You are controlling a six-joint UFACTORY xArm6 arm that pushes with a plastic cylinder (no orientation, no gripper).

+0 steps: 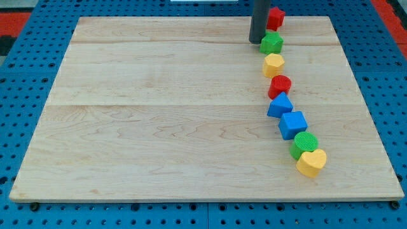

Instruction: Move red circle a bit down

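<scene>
The red circle (280, 85) lies on the wooden board (159, 114) at the view's right, in a curved chain of blocks. Above it sit a yellow hexagon (273, 64), a green block (272, 43) and a red block (275, 17) at the top edge. Below it lie a blue triangle (279, 105), a blue cube (293, 124), a green circle (304, 144) and a yellow heart (311, 162). My tip (256, 41) stands just left of the green block, up and left of the red circle, apart from it.
The board lies on a blue perforated table (25, 95). Red panels (19, 16) show at the top corners. The board's right edge runs close to the chain of blocks.
</scene>
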